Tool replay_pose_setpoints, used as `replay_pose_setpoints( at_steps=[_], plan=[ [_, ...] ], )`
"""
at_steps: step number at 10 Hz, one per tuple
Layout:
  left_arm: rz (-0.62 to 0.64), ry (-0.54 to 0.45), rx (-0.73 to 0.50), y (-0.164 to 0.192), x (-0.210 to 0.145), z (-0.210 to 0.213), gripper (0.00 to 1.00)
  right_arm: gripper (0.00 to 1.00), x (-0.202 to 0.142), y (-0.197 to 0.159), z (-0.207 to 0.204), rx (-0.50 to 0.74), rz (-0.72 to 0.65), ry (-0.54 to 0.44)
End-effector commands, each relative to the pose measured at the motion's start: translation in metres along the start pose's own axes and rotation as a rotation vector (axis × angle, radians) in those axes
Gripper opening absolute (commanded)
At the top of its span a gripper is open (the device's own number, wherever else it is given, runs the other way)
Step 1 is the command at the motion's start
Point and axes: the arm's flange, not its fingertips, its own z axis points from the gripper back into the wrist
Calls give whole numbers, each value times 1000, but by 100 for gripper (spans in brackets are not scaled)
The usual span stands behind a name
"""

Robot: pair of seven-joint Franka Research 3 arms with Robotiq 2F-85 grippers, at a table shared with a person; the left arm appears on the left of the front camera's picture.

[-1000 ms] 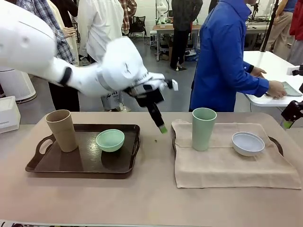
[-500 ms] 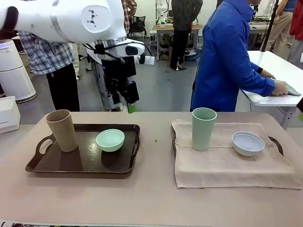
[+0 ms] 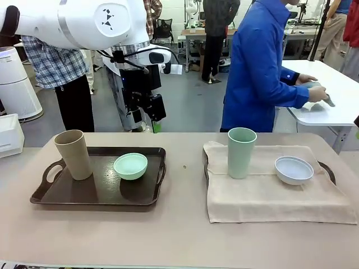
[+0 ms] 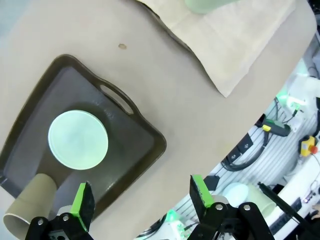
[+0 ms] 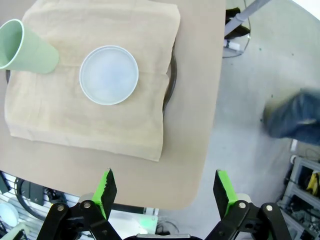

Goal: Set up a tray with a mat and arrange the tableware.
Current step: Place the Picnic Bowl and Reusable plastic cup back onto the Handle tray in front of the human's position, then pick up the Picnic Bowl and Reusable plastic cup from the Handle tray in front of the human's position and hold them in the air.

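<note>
Left wrist view; mint-green bowl (image 4: 78, 139), beyond left hand (image 4: 140, 182) (apart)

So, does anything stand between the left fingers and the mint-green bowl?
Nothing visible. The open left fingers face the mint-green bowl, uncovered in the dark tray; the tan cup stands beside it.

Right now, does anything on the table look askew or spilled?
Nothing spilled or tipped. The beige mat drapes over the edges of its tray, slightly skewed. The dark tray holding the tan cup and mint-green bowl has no mat. A dark speck lies between them.
</note>
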Motion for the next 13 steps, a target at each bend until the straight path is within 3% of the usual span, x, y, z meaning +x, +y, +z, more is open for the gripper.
replay_pose_setpoints(
  at_steps=[1, 10, 13],
  plan=[
    [-12, 13, 13, 1, -2, 1, 100, 100, 0, 1, -4, -5, 2, 3],
    [0, 3, -1, 0, 0, 0, 100, 100, 0, 0, 0, 0, 0, 0],
    [112, -31, -78, 42, -59, 16, 100, 100, -8, -17, -10, 35, -43, 60]
  ],
)
